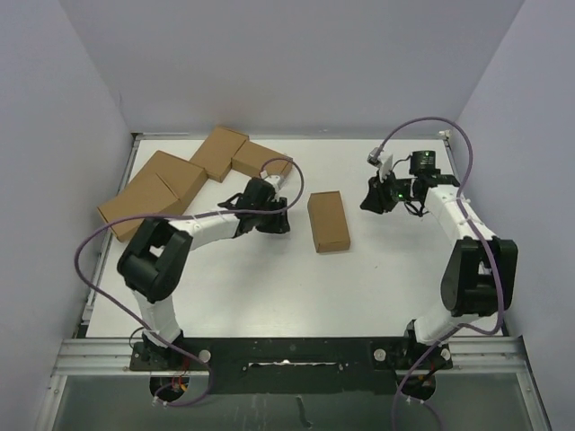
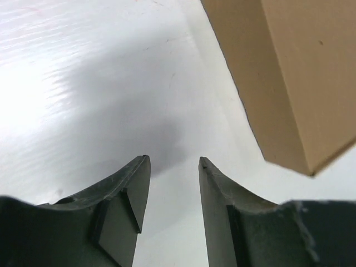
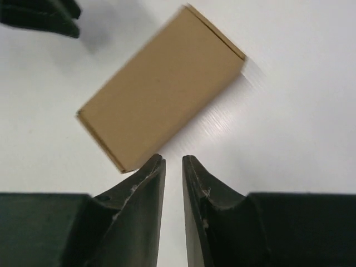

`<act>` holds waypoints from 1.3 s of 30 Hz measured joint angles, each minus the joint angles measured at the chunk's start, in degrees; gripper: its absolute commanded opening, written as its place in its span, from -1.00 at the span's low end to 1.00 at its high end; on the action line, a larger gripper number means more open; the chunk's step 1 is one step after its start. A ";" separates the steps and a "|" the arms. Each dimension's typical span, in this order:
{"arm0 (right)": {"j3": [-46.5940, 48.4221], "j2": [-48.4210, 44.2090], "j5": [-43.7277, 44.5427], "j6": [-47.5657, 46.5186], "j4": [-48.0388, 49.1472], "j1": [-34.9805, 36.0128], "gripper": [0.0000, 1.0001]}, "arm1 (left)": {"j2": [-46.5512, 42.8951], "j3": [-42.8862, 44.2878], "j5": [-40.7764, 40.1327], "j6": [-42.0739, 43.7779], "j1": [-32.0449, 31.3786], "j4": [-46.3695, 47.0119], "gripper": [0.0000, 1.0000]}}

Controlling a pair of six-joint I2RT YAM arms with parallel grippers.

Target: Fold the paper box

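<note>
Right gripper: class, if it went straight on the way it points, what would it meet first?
Probably the paper box, lying just ahead and slightly left of the right gripper; depth is unclear, so it might reach the table beside it first.

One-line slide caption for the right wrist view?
Right gripper, fingers slightly parted and empty, above the white table with the folded paper box just beyond.

Plain brown paper box (image 1: 328,221) on white table (image 1: 269,287); black left tool (image 2: 174,162), black right tool (image 3: 173,160); purple cables (image 1: 427,119).

Four brown cartons (image 1: 175,176) huddle, apparently touching, far-left.
</note>
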 measured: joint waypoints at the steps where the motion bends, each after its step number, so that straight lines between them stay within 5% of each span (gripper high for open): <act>1: -1.38 -2.64 -2.69 -2.29 0.04 0.26 -0.58 | -2.36 -2.03 -0.31 0.39 0.26 0.31 -0.20; 8: -12.94 -13.00 -15.89 -24.22 -1.73 10.38 -0.59 | -25.44 -18.49 -1.68 1.77 0.63 8.70 0.21; 16: -14.01 -9.22 -9.22 -32.79 -1.92 23.87 -0.53 | -43.74 -34.95 -1.16 -0.22 0.68 14.56 0.30; 23: -14.05 -5.64 -3.72 -40.17 -4.20 26.91 -0.50 | -53.59 -41.31 -1.38 -2.80 0.70 15.50 0.33; 32: -12.41 2.12 12.13 -30.40 4.55 39.17 -0.67 | -54.10 -41.53 -1.42 -3.82 0.76 15.72 0.33; 39: -12.35 3.78 20.35 -28.02 5.97 34.47 -0.72 | -56.04 -41.62 -1.86 -3.87 0.96 15.10 0.33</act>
